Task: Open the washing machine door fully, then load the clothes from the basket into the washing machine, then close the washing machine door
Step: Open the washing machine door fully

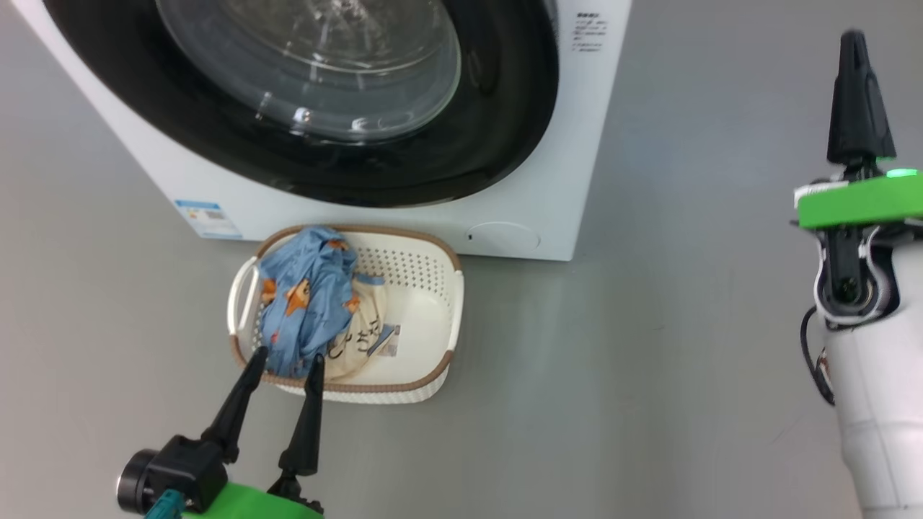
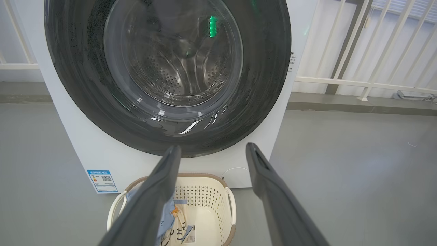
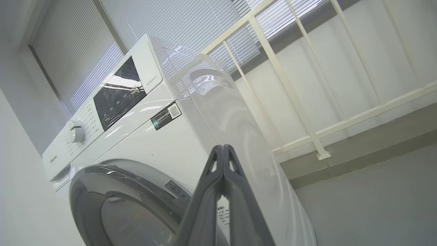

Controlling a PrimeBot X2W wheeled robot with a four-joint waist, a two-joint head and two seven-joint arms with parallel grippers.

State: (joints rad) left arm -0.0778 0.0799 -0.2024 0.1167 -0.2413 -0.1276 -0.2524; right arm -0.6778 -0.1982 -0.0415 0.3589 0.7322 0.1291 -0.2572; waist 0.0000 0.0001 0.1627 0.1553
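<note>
OK, washing machine door [image 1: 505, 108] sits flush against the front, not opened. It has a wide glossy black rim and a bulging clear glass centre. The perforated steel drum [image 2: 170, 78] is visible through the glass in the left wrist view. The washing machine [image 1: 562, 202] is a white front-loader at 12 o'clock in the head view, with a blue label [image 1: 208, 218] low on its front.

Basket [image 1: 440, 288] sits on the grey floor [image 1: 613, 375] just in front of the machine, at 6 o'clock of the door. Its walls are cream and perforated, with a brown woven-look rim and white side handles. Inside, the blue garment [image 1: 303, 303] with orange prints is crumpled over the 9 o'clock half. The cream garment [image 1: 357, 335] with black lettering lies under it toward 6 o'clock. A sticker [image 1: 389, 347] on the basket floor shows beside them.

Left hand [image 1: 288, 355] is at 7 o'clock in the head view, fingers apart and pointing toward 12. The tips are at the basket's near rim; can't tell if they touch.

Right hand [image 1: 853, 40] is at 2 o'clock, well apart from the basket, fingers pressed together on nothing and pointing to 12. Its wrist view looks up at the machine's control panel [image 3: 119, 99] and dial [image 3: 75, 131].
</note>
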